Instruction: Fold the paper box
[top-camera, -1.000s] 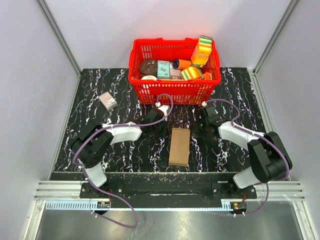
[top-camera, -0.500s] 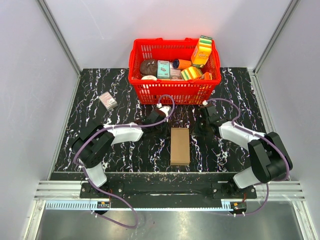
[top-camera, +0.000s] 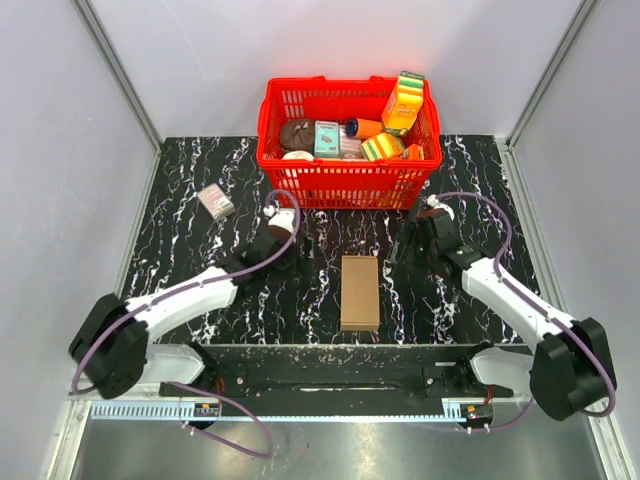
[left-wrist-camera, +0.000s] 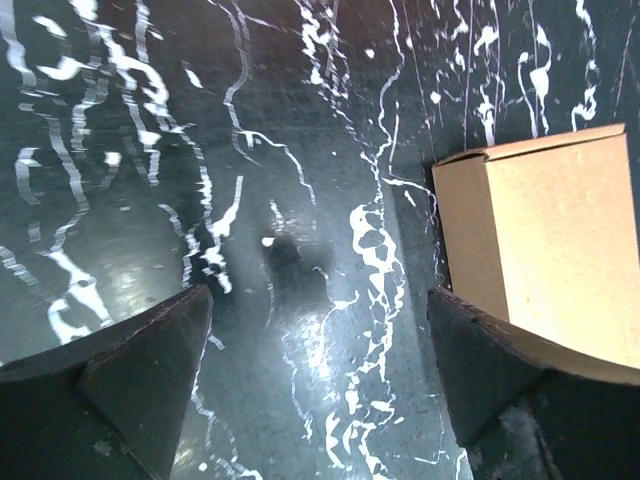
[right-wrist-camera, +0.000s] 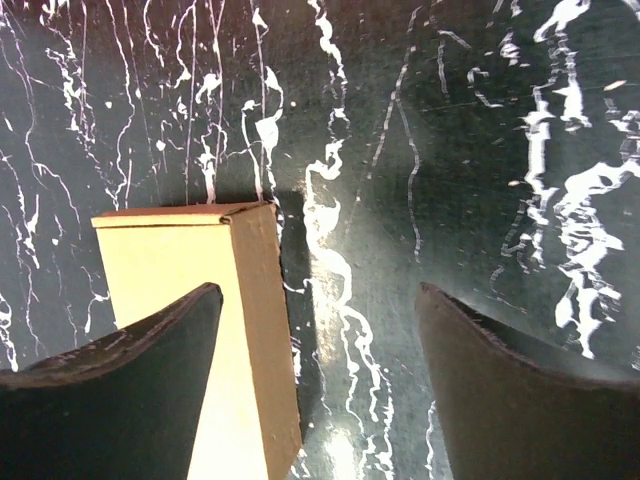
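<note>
The paper box lies flat on the black marbled table as a closed brown block, long side running near to far. My left gripper hovers left of its far end, open and empty; in the left wrist view the gripper spans bare table and the box sits just outside the right finger. My right gripper is off the box's far right corner, also open. In the right wrist view the gripper is over table, with the box partly behind the left finger. Neither gripper touches the box.
A red basket full of colourful packages stands at the back, just beyond both grippers. A small pinkish-grey box lies at the back left. Grey walls close in the table on three sides.
Both grippers have opened. The left gripper has drawn away leftward from the box and its arm has stretched out; the right arm has also stretched out. The box has straightened slightly.
</note>
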